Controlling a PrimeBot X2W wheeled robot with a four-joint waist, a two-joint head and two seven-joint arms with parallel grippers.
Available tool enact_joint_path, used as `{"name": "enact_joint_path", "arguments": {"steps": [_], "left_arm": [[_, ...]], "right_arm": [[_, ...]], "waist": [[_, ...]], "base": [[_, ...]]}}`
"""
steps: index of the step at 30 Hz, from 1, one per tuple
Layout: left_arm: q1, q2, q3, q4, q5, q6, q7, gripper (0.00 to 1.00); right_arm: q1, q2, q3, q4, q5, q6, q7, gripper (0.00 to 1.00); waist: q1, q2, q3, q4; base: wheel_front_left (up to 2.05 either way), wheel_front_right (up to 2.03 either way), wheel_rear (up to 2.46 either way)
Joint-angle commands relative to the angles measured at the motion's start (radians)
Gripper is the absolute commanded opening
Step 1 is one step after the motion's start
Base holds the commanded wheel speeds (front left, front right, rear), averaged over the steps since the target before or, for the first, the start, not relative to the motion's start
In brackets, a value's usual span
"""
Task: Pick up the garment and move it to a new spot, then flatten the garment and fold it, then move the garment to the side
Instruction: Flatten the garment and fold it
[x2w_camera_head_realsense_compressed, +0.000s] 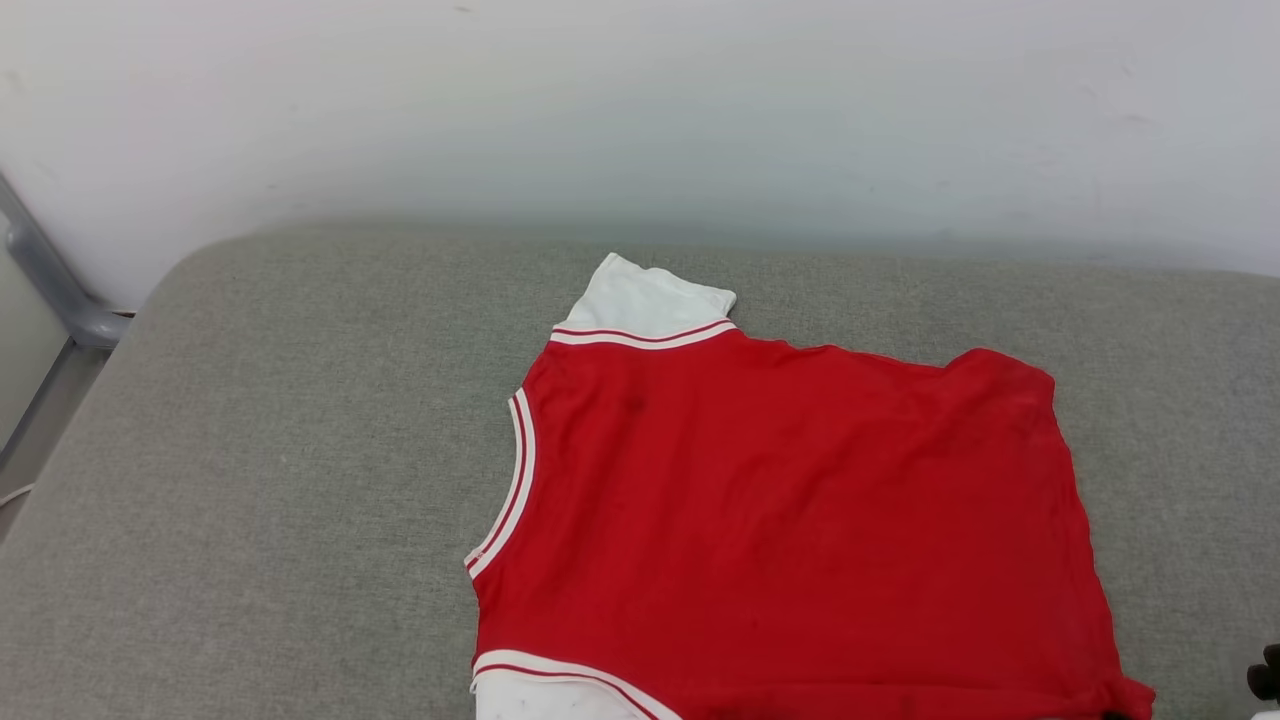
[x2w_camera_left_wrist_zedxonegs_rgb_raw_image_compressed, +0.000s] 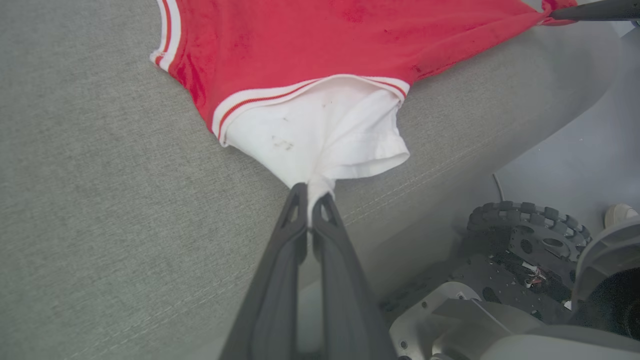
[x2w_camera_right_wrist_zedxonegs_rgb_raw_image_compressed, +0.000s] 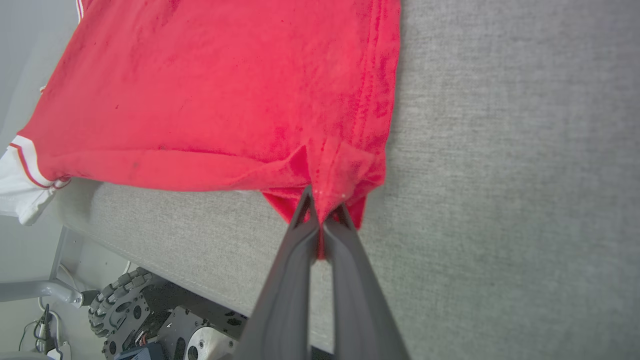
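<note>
The garment (x2w_camera_head_realsense_compressed: 790, 510) lies spread plain red side up on the grey cushioned surface (x2w_camera_head_realsense_compressed: 260, 480), one white sleeve pointing toward the far wall. My left gripper (x2w_camera_left_wrist_zedxonegs_rgb_raw_image_compressed: 311, 197) is shut on the near white sleeve (x2w_camera_left_wrist_zedxonegs_rgb_raw_image_compressed: 325, 135) at the cushion's front edge. My right gripper (x2w_camera_right_wrist_zedxonegs_rgb_raw_image_compressed: 320, 207) is shut on the red hem corner (x2w_camera_right_wrist_zedxonegs_rgb_raw_image_compressed: 345, 165) at the garment's (x2w_camera_right_wrist_zedxonegs_rgb_raw_image_compressed: 225, 85) near right end. The right gripper's fingers also reach in at the top right of the left wrist view, pinching that corner (x2w_camera_left_wrist_zedxonegs_rgb_raw_image_compressed: 552, 12). No lettering shows.
A white wall (x2w_camera_head_realsense_compressed: 640, 110) rises behind the cushion. A grey metal frame (x2w_camera_head_realsense_compressed: 50, 280) stands at the far left. Below the cushion's front edge sit my wheeled base (x2w_camera_left_wrist_zedxonegs_rgb_raw_image_compressed: 525, 240) and the floor (x2w_camera_left_wrist_zedxonegs_rgb_raw_image_compressed: 575, 165). Bare cushion stretches left of the garment.
</note>
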Motion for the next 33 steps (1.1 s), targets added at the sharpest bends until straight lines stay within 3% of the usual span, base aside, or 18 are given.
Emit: {"name": "enact_joint_path", "arguments": {"steps": [1,16,33], "left_arm": [[-0.007,-0.004,0.004,-0.007,0.004,0.002,-0.008,0.0],[-0.201,-0.023,0.115,0.035,0.025,-0.027,-0.045,0.0],[-0.44,-0.096,0.125,0.237,0.051,-0.11,0.036,0.0]], "right_arm": [[0.017,0.005,-0.021,-0.022,-0.01,-0.001,0.003,0.0],[-0.079,0.075,-0.176,-0.164,-0.11,-0.001,0.103,0.0],[-0.249,0.186,-0.227,-0.101,-0.265,-0.001,0.192,0.0]], "waist": [[0.0001,-0.0001,0.004,-0.005],[0.0001,-0.0001,0.103,-0.047],[0.0001,-0.0001,0.246,-0.076]], "base": [[0.0,0.0,0.0],[0.0,0.0,0.0],[0.0,0.0,0.0]]}}
